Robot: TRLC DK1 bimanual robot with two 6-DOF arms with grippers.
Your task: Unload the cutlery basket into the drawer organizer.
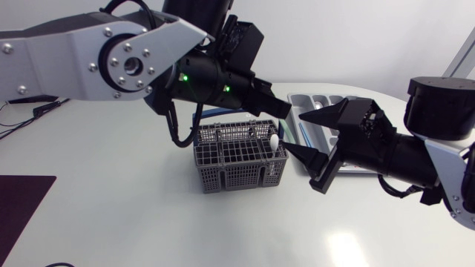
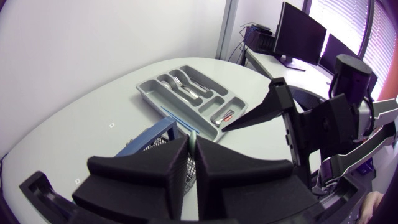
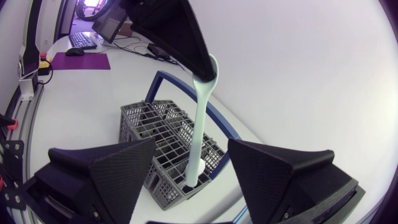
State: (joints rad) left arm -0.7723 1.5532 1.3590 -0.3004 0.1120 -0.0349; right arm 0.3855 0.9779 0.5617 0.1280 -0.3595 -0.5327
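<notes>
- The left gripper (image 2: 193,149) is closed to a narrow slit and pinches the top end of a pale utensil (image 3: 200,124) from both sides.
- The utensil stands almost upright. Its lower end hangs free outside the cutlery basket (image 1: 237,167), by the corner facing the organizer.
- The right gripper (image 1: 298,133) holds nothing. Its fingers are spread wide, hovering just beside that corner and aimed at the utensil without touching it.
- The basket sits near the middle of the desk (image 1: 111,215). The drawer organizer (image 2: 155,93) lies toward the desk's far right edge, and some metal cutlery already lies in its slots.
- The step in hand looks like handing this piece over to the right gripper.
- The next move likely calls for the right gripper to move in and take hold of the utensil, and only then a carry across to the organizer.
- The pinch is at the very tip, so the utensil could swing or slip if it is pulled at an angle.
</notes>
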